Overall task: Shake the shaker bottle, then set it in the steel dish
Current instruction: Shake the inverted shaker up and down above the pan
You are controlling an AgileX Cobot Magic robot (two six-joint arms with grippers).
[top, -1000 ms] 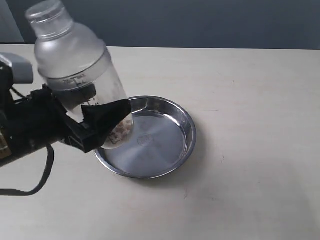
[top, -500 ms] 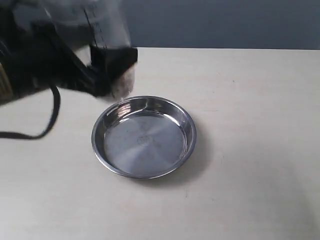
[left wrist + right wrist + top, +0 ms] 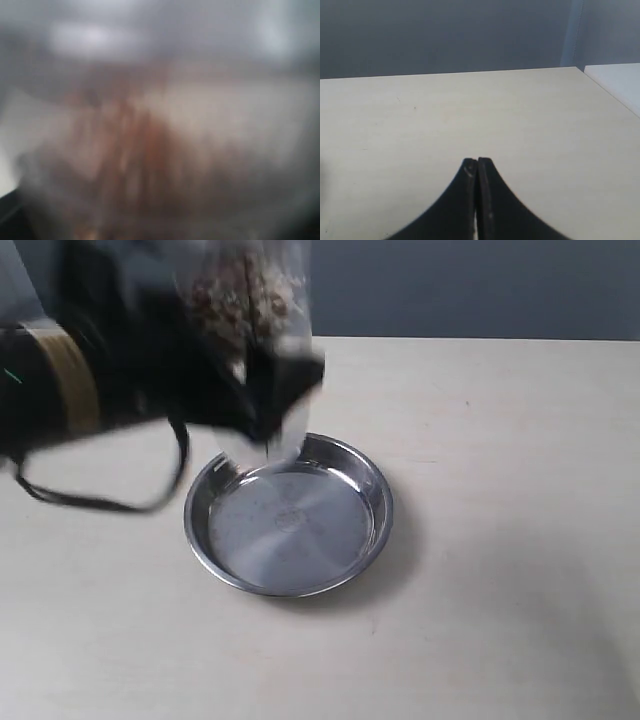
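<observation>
The shaker bottle (image 3: 250,300) is blurred with motion at the upper left of the exterior view, held in the air above the far left rim of the steel dish (image 3: 340,550); brownish grains are scattered high inside it. My left gripper (image 3: 270,390) is shut on the bottle's body. The left wrist view is filled by the blurred bottle (image 3: 150,150) with its brown grains. The dish holds nothing. My right gripper (image 3: 478,161) is shut and holds nothing, over bare table, and does not show in the exterior view.
A black cable (image 3: 90,502) loops under the left arm above the beige table (image 3: 500,490). The table's far edge meets a grey-blue wall (image 3: 445,35). A white surface (image 3: 620,80) lies past the table's corner in the right wrist view.
The left arm has swung up and then to the right with the bottle, which is now blurred; the grains have spread up inside it. The dish has not moved.
</observation>
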